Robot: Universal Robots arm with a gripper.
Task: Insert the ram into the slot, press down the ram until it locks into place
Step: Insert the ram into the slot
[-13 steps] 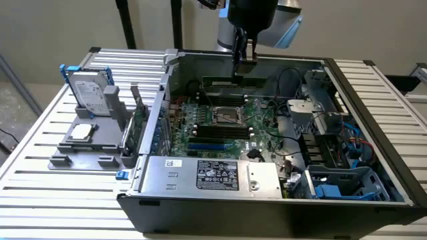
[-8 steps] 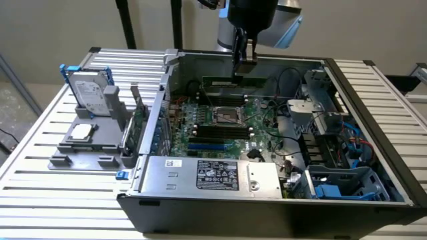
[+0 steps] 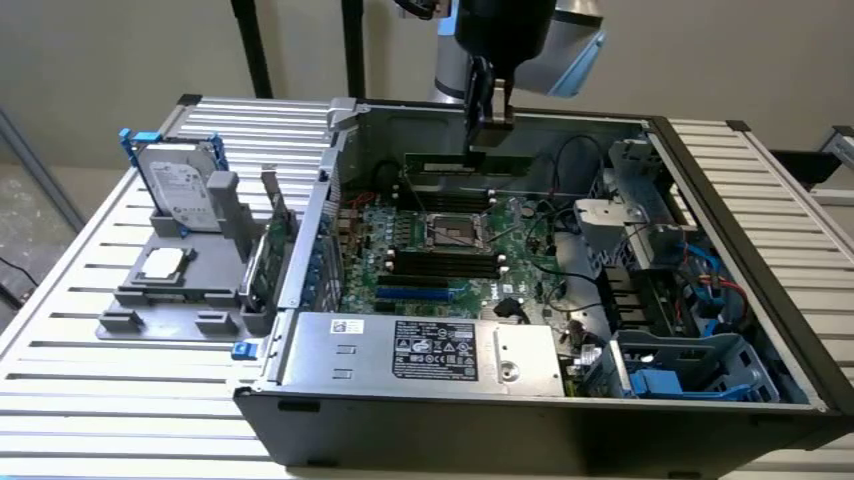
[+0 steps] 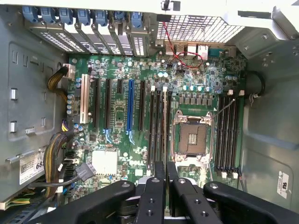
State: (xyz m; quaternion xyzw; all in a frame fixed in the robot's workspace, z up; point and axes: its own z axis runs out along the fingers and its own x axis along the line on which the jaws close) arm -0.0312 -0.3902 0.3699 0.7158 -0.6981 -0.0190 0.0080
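Slatted metal table, open case, ram in the fingers

Pale slatted table [image 3: 80,330] carries an open computer case [image 3: 534,430], with the gripper [image 3: 487,145] reaching into it. Its fingers pinch the ram [image 3: 441,160], a long, thin green strip held on edge, long axis level and crosswise in the exterior view. Just beneath the gripper lies the slot [image 3: 454,188], one of several parallel black sockets running the same way; contact cannot be told. The case holds the motherboard [image 3: 527,285] and a silver labelled box [image 3: 414,350].
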